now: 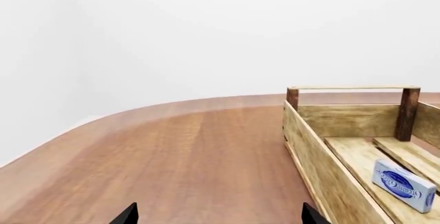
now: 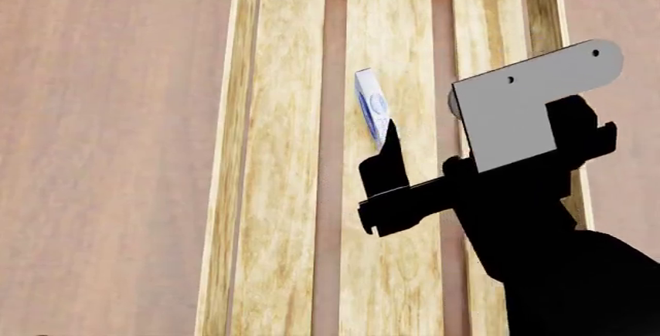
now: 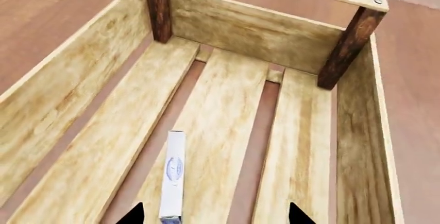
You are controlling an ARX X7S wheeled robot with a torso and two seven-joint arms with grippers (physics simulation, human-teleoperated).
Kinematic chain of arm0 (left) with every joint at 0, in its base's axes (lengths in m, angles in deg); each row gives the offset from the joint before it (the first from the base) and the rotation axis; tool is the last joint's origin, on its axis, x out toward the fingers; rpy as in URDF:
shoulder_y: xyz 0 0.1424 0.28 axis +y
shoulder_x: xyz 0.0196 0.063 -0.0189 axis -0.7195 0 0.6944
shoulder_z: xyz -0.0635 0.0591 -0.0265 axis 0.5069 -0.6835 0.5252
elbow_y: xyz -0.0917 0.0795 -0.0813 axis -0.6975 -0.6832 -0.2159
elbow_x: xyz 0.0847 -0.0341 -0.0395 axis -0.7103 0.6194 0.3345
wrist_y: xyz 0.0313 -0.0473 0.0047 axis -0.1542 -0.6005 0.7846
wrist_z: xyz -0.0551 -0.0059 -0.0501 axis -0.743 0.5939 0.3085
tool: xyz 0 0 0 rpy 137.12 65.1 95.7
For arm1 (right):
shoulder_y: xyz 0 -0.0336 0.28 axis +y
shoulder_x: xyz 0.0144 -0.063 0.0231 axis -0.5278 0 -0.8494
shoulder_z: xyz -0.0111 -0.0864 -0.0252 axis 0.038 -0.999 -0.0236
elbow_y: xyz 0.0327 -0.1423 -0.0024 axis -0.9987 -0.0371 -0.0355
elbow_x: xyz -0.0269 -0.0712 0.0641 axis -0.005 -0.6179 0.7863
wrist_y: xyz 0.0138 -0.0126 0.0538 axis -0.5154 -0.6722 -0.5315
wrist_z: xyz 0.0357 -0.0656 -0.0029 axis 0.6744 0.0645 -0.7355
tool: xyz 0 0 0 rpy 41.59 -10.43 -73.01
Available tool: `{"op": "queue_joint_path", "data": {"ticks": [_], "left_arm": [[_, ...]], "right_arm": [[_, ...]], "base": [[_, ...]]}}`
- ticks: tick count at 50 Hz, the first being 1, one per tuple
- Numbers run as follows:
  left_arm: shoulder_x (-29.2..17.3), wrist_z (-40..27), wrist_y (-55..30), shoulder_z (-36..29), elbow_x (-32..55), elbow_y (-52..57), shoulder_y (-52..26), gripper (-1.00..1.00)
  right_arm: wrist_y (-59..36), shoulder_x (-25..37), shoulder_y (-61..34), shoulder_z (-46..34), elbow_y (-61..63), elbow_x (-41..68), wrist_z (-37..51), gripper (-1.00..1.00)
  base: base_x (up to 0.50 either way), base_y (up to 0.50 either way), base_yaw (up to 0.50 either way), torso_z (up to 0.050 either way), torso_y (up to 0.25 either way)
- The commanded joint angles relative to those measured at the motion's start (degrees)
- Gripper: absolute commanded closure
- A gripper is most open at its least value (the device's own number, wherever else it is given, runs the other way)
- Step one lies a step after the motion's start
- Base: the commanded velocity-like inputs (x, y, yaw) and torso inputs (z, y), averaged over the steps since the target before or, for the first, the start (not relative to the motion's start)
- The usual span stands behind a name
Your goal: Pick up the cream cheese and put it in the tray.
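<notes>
The cream cheese [image 3: 172,175] stands on edge inside the tray [image 3: 69,95], on the middle slat of the floor, just ahead of the right tool [image 3: 213,216]. In the right wrist view the tool's two dark fingertips [image 3: 134,214] sit spread apart, and the near end of the box lies in the gap between them, close to one tip; whether that tip touches the box cannot be told. From the head view, the right tool [image 2: 387,168] hangs over the tray [image 2: 239,158] with the cream cheese [image 2: 372,109] just beyond its forward finger.

The box is small, flat and rectangular, white-grey, with a blue oval logo on its broad face; the wrist view shows mostly its narrow edge.

The left tool [image 1: 218,216] hovers over the bench [image 1: 172,162], outside the tray's [image 1: 323,167] side wall, its two tips spread wide with nothing between them. From there the cream cheese [image 1: 404,185] lies off to one side, across that wall, on the slats.
</notes>
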State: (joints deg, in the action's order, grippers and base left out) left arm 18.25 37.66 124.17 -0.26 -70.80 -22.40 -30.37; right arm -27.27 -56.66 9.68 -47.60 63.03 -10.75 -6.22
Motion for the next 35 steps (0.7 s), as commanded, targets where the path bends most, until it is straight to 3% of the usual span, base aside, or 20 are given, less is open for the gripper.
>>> {"op": "queue_joint_path", "data": {"ticks": [1, 9, 18, 35], "left_arm": [[-0.39, -0.58, 0.25, 0.78, 0.73, -0.04, 0.13, -1.00], [-0.80, -1.40, 0.51, 1.95, 1.63, 0.04, 0.44, -1.00], [-1.63, -2.36, 0.17, 3.67, 1.93, 1.07, 0.99, -1.00], [-11.19, -1.93, -26.45, 12.07, 10.10, 27.16, -5.70, -1.00]], "right_arm": [[-1.09, 5.23, 8.15, 12.03, 11.98, 6.77, 3.23, -1.00], [5.05, 8.98, 22.96, 26.36, 18.56, 10.05, 1.04, -1.00], [12.92, 7.97, 36.04, 36.79, 17.41, 7.34, -3.92, -1.00], [20.57, 5.05, 43.36, 40.15, 13.70, 2.63, -9.07, -1.00]], "base": [[0.00, 0.00, 0.00, 0.000, 0.000], [0.00, 0.00, 0.00, 0.000, 0.000], [0.00, 0.00, 0.00, 0.000, 0.000], [0.00, 0.00, 0.00, 0.000, 0.000]]}}
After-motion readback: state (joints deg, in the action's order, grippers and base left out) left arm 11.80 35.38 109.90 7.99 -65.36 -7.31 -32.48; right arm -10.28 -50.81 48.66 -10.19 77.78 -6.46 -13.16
